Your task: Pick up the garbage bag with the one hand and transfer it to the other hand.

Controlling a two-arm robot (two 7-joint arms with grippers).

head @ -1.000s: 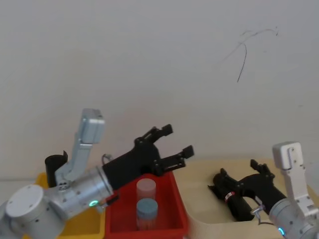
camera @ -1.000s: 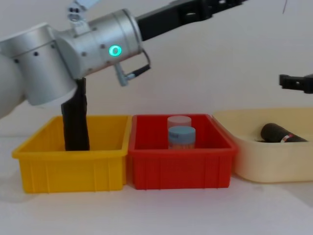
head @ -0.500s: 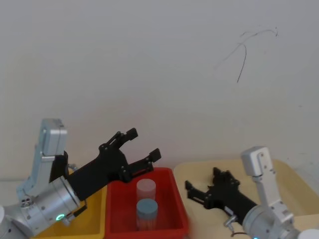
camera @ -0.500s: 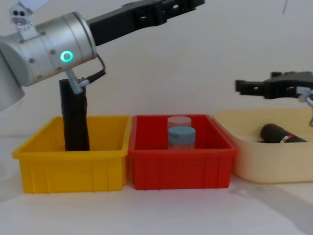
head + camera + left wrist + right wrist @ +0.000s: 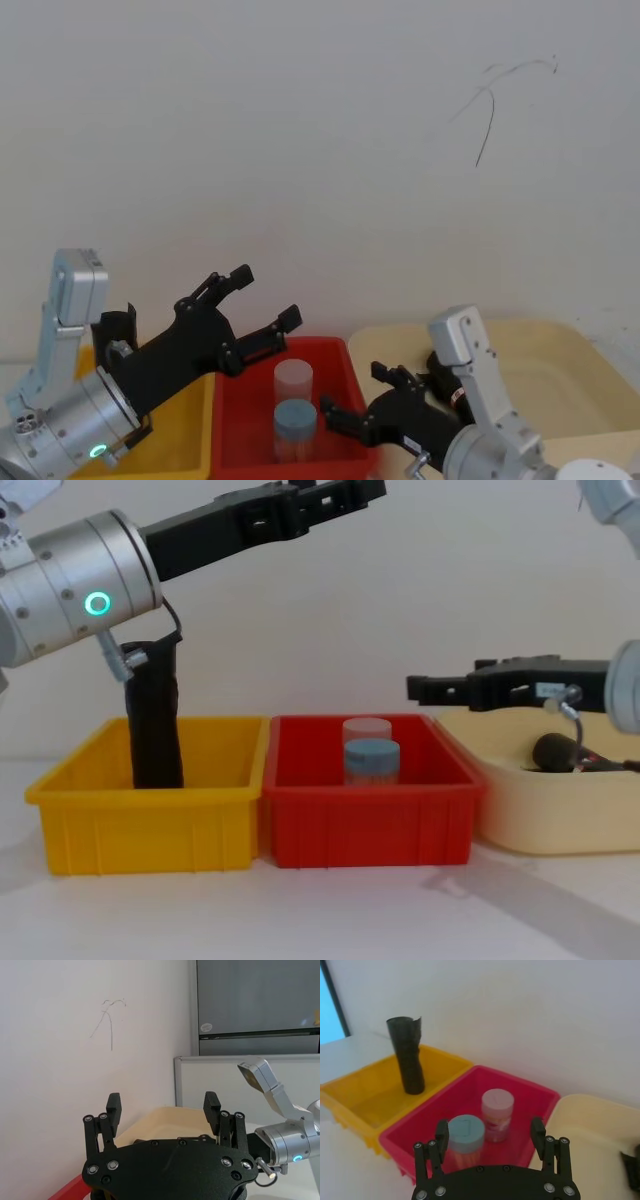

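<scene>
Plain roll (image 5: 155,730), upright in yellow bin (image 5: 150,830): I might grab this decoy. Left tool (image 5: 265,295): spread, empty, raised above the bins. Right tool (image 5: 353,392): spread, empty, beside cream tray (image 5: 540,820). Garbage bag (image 5: 550,750): lying in that tray; I judge it may roll from a pinch.

Three plastic bins: yellow bin (image 5: 150,830), red bin (image 5: 365,825), cream bin (image 5: 550,815). Two black cylindrical rolls: plain black roll (image 5: 155,730), red-and-white-labelled garbage bag roll (image 5: 560,752). Two small lidded jars: pale pink-lidded jar (image 5: 367,728), blue-lidded jar (image 5: 371,760).
</scene>
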